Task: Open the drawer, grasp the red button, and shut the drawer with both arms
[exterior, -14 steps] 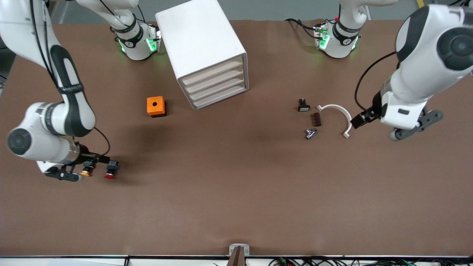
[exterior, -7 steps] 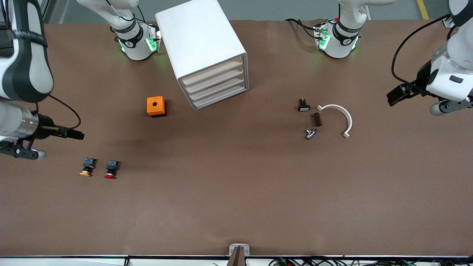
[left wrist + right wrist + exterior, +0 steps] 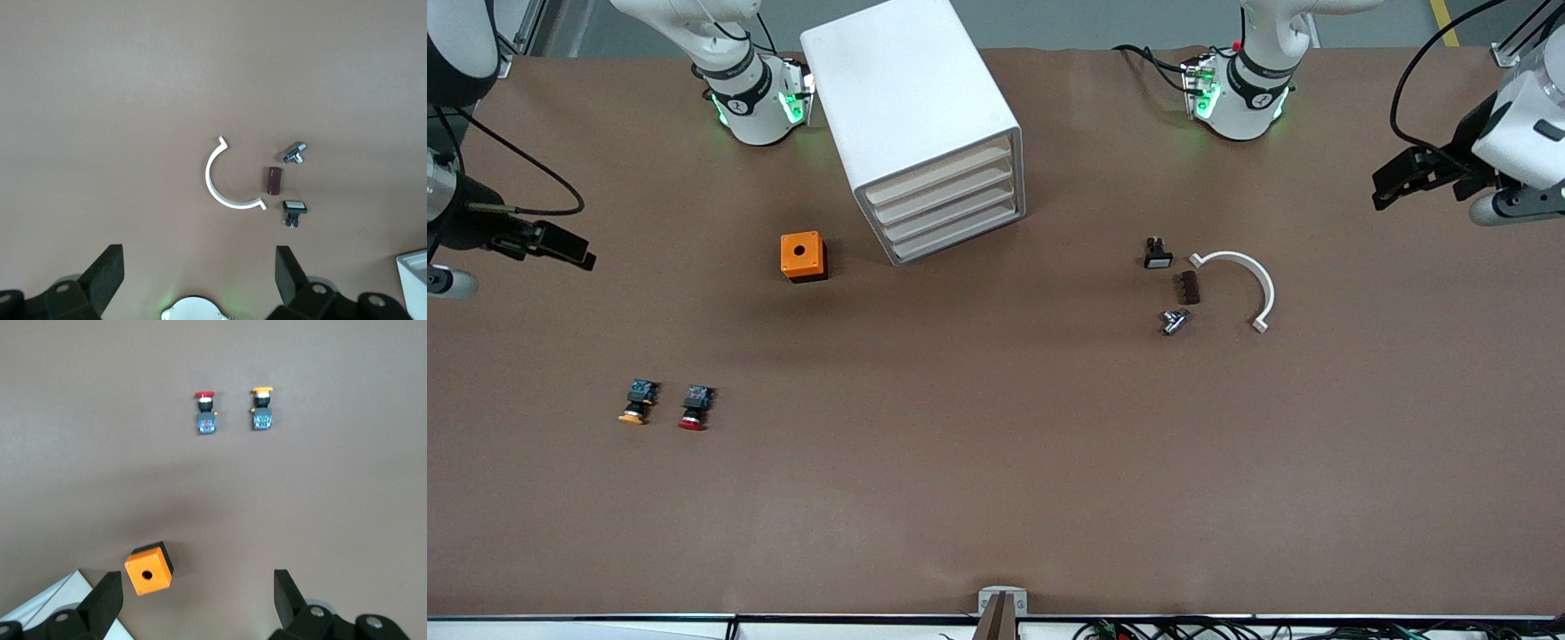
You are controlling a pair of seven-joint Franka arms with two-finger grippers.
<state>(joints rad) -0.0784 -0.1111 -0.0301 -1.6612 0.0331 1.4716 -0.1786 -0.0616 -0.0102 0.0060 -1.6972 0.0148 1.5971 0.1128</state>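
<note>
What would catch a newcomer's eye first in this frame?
The tall white cabinet with four shut drawers stands angled near the right arm's base, the small orange box beside it. Nearer the front camera, at the right arm's end, the red button lies beside an orange-capped button. Both grippers, the left gripper and the right gripper, hang open and empty over the table's ends.

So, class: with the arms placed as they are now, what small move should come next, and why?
Probably bring the left pincer from its end of the table toward the cabinet's drawer fronts. All four drawers look shut, and both pincers hang open and empty, the right pincer above the table's edge. The red button lies on the table beside the orange-capped one.
</note>
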